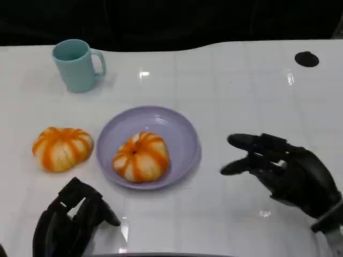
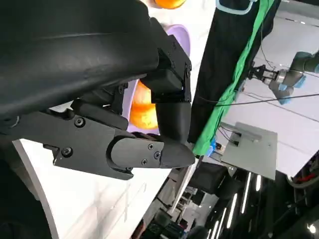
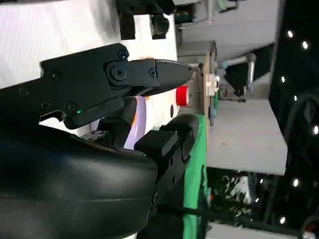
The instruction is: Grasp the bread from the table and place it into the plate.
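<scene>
An orange-and-white striped bread (image 1: 140, 156) lies inside the lilac plate (image 1: 177, 128) at the table's middle. A second, similar bread (image 1: 62, 148) rests on the table just left of the plate. My right hand (image 1: 286, 171) hovers right of the plate with its fingers apart and nothing in them. My left hand (image 1: 69, 219) sits low at the front left, below the loose bread, fingers curled downward and holding nothing. In the left wrist view my left hand (image 2: 124, 124) partly hides the plate (image 2: 182, 37) and bread (image 2: 142, 107). The right wrist view shows my right hand (image 3: 114, 94) in front of the plate's rim (image 3: 140, 117).
A pale teal mug (image 1: 76, 65) stands at the back left. A small black disc (image 1: 306, 59) lies at the back right. The white table (image 1: 241, 91) has bare room between the plate and my right hand. Its far edge meets a dark backdrop.
</scene>
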